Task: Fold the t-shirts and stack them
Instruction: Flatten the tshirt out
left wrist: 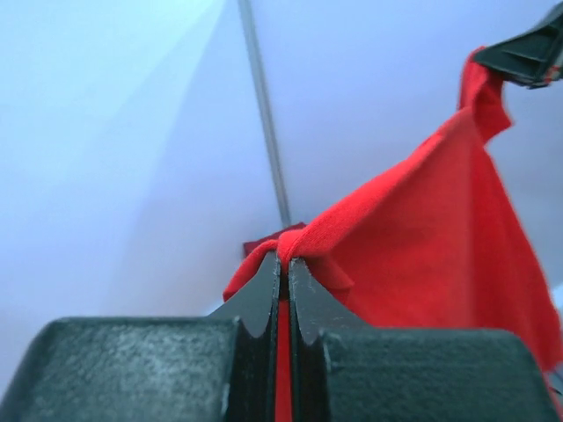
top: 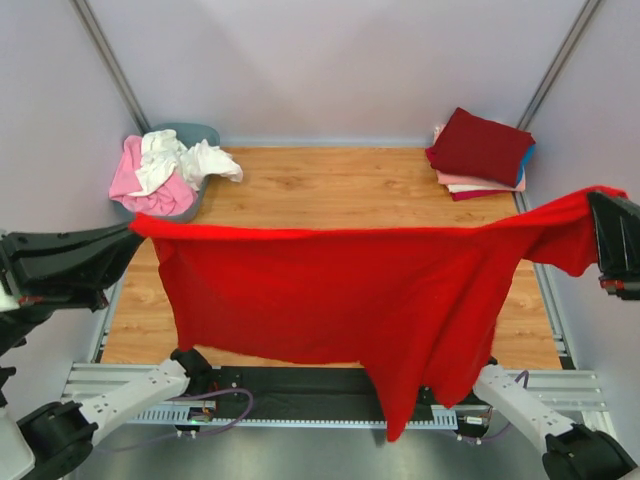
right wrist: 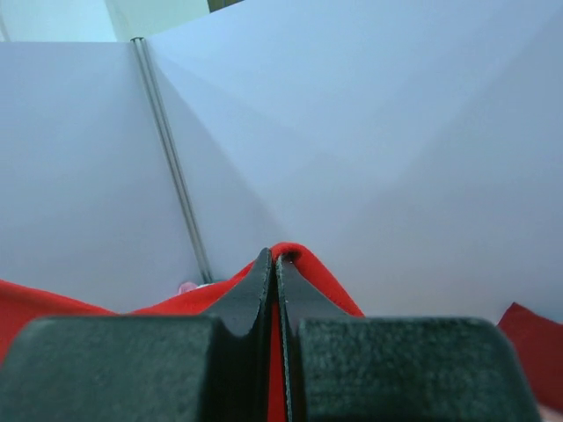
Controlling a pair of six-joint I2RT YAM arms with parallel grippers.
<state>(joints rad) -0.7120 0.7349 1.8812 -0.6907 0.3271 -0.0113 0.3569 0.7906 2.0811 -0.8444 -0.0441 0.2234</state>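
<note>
A bright red t-shirt point(top: 340, 290) hangs stretched in the air above the table, held at both upper corners. My left gripper point(top: 132, 232) is shut on its left corner; in the left wrist view the left gripper point(left wrist: 284, 264) has red cloth pinched between its fingers. My right gripper point(top: 597, 205) is shut on the right corner, and the right gripper point(right wrist: 275, 259) shows cloth bulging over the fingertips. A folded stack of t-shirts point(top: 482, 150), dark red on top, lies at the back right. Pink and white t-shirts point(top: 165, 170) lie crumpled at the back left.
A grey tub point(top: 200, 133) at the back left holds the crumpled shirts. The wooden table point(top: 320, 190) shows behind the hanging shirt. White walls close in on three sides, with metal rails along the table's side and front edges.
</note>
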